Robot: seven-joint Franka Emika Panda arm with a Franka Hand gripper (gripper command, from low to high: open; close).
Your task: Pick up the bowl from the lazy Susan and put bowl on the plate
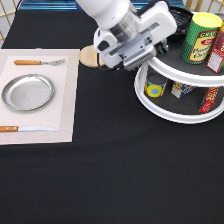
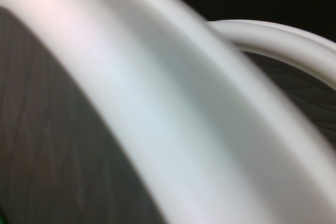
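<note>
While the lazy Susan [image 1: 170,114] carries cans on both tiers, note your arm's hand pressed close over its upper rim [image 2: 172,125], which fills the wrist view. A knock here could turn the turntable or topple the tall green can [image 1: 200,37]. The plate [image 1: 27,92] lies well apart on the placemat [image 1: 65,90]. The bowl [image 1: 181,20] sits on the top tier, partly hidden. Whether the gripper [image 1: 161,50] is spread or pinching, you cannot tell.

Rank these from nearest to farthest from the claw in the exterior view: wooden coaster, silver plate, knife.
Claw is at the lazy Susan's top tier.
1. Wooden coaster, just left of the arm.
2. Silver plate, on the left placemat.
3. Knife, placemat's bottom edge.
</note>
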